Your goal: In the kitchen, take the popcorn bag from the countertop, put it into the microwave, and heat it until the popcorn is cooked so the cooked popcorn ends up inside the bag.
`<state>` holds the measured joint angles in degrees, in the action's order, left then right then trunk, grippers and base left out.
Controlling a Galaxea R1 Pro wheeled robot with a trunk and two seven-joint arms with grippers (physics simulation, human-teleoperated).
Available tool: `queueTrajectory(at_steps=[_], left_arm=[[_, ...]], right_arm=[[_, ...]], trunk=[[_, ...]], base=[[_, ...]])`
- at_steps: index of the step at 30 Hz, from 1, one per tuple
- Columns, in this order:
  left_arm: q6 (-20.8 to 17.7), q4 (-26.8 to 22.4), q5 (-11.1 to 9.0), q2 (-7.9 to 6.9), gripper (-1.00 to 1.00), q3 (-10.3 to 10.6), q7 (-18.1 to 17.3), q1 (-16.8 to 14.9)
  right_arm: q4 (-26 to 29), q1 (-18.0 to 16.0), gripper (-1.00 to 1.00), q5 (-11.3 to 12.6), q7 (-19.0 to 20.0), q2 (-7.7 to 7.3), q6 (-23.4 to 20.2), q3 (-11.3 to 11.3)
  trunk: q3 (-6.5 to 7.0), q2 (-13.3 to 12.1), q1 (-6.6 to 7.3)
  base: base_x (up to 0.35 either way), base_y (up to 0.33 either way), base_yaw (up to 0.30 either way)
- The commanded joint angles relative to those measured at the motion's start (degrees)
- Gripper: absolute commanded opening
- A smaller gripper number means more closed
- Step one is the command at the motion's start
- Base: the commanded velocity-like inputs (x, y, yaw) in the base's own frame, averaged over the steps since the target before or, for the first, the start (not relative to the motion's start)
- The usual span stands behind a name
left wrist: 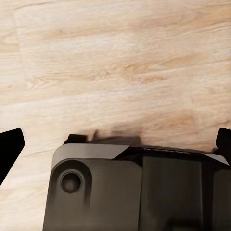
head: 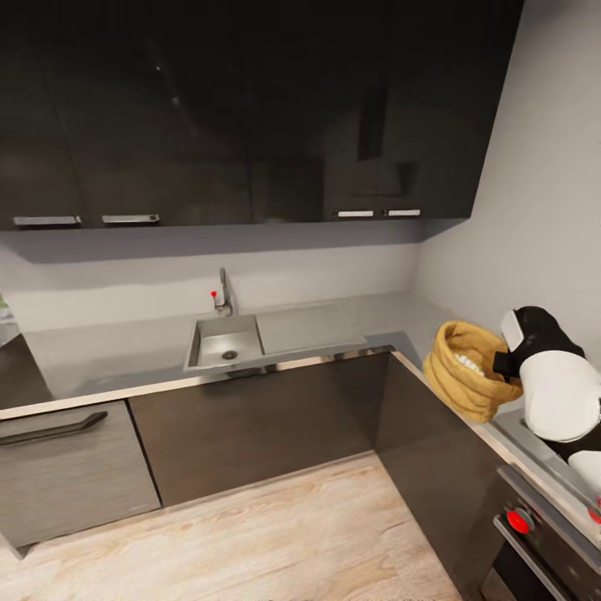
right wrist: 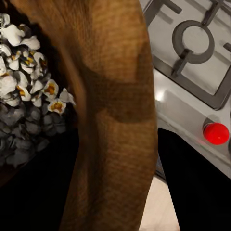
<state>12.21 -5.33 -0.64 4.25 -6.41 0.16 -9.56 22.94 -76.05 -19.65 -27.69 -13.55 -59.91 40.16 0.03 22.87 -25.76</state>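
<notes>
A kitchen corner: glossy dark cabinets [head: 250, 125] hang above a grey steel countertop [head: 108, 355] with a sink [head: 224, 342], over a pale wood floor [head: 275, 534]. The popcorn bag [head: 467, 367] stands on the counter at right, beside the gas hob [right wrist: 197, 43]. The right gripper [right wrist: 115, 192] clasps the bag's rim. The left gripper [left wrist: 115, 139] hangs spread wide over the floor.
</notes>
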Motion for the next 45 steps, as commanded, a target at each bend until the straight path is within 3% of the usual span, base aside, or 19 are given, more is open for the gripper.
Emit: queueTrajectory(at_steps=[1,5,10,16,22,29,31,35,39,45], left_arm=[[0.19,0.06,-0.09,0.01,1.00,-0.27,0.02,-0.02],[0.19,0.06,-0.08,-0.03,1.00,-0.27,0.02,-0.02],[0.19,0.06,-0.08,-0.03,1.00,-0.27,0.02,-0.02],[0.19,0.06,-0.06,0.03,1.00,-0.15,0.02,-0.02],[0.19,0.06,-0.06,-0.03,1.00,-0.10,0.02,-0.02],[0.19,0.06,-0.06,-0.03,1.00,-0.10,0.02,-0.02],[0.19,0.06,-0.06,0.00,1.00,-0.10,0.02,-0.02],[0.19,0.06,-0.06,0.01,1.00,-0.10,0.02,-0.02],[0.19,0.06,-0.06,0.04,1.00,-0.10,0.02,-0.02],[0.19,0.06,-0.03,0.05,1.00,-0.10,0.02,-0.02]], right_arm=[[-0.04,0.15,-1.00,-0.37,-0.08,0.19,-0.09,0.37],[0.05,0.39,-1.00,-0.67,-0.28,0.97,-0.09,0.13],[0.13,0.33,-1.00,-0.47,-3.84,1.56,-0.09,0.01],[0.03,0.29,-1.00,-0.39,-3.62,1.75,-0.09,0.00],[0.01,0.32,-1.00,-0.52,-4.12,4.47,-0.09,-0.07],[0.13,0.12,-1.00,-0.56,-4.56,5.09,-0.09,-0.08],[0.28,-0.04,-1.00,-0.53,-5.78,5.11,-0.09,-0.07],[3.67,-0.22,-1.00,-0.39,-13.38,6.17,-0.09,0.08],[4.15,0.04,-1.00,-0.39,-17.08,6.57,-0.09,0.15],[4.20,0.11,-1.00,-0.34,-18.59,6.54,-0.09,0.31]], trunk=[[-0.03,0.04,-0.02],[-0.03,0.04,-0.02],[-0.03,0.04,-0.02],[-0.03,0.04,-0.02],[-0.03,0.04,-0.02],[-0.03,0.04,-0.02],[-0.03,0.04,-0.02],[-0.03,0.04,-0.02],[-0.03,0.04,-0.02],[-0.03,0.04,-0.02]], base=[[-0.007,0.003,0.000],[-0.012,0.017,-0.090],[-0.144,0.251,-0.259],[-0.185,0.304,-0.041],[-0.038,0.062,-0.106],[-0.001,0.001,-0.291],[0.000,0.000,-0.300],[0.000,0.000,-0.300],[0.000,0.000,-0.300],[0.000,0.000,-0.300]])
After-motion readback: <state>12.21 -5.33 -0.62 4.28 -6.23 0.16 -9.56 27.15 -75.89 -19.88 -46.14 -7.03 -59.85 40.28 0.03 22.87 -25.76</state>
